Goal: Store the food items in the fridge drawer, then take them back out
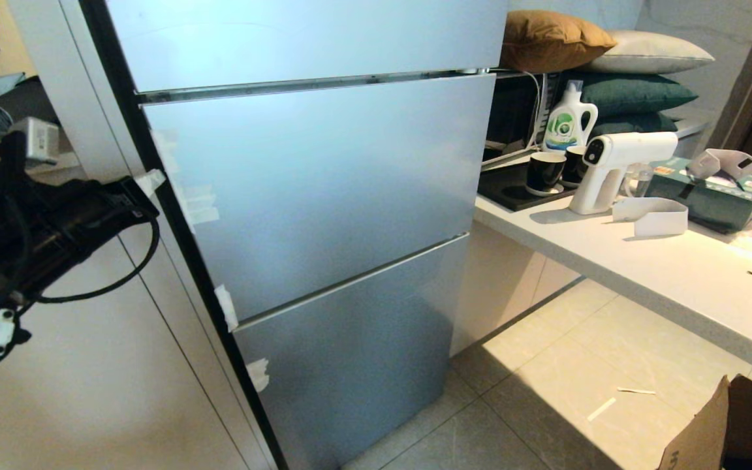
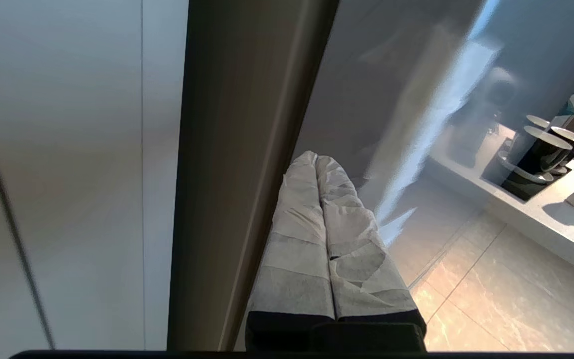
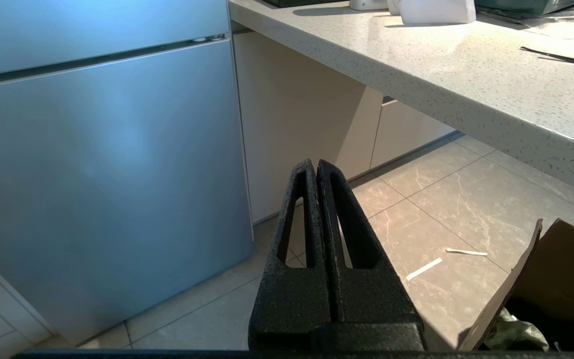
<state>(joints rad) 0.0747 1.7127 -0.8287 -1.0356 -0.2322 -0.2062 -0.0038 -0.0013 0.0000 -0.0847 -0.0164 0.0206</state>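
Beside closed fridge (image 1: 324,196), left pincer (image 2: 316,159) shut

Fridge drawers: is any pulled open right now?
No, all shut. The fridge shows three panels flush, only thin seams between them; no see-through bin or food shows.

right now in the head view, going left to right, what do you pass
left arm → fridge → black cups → white spray gun → green tissue box

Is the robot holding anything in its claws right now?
No. The left gripper and right gripper are both shut on nothing, near the closed fridge.
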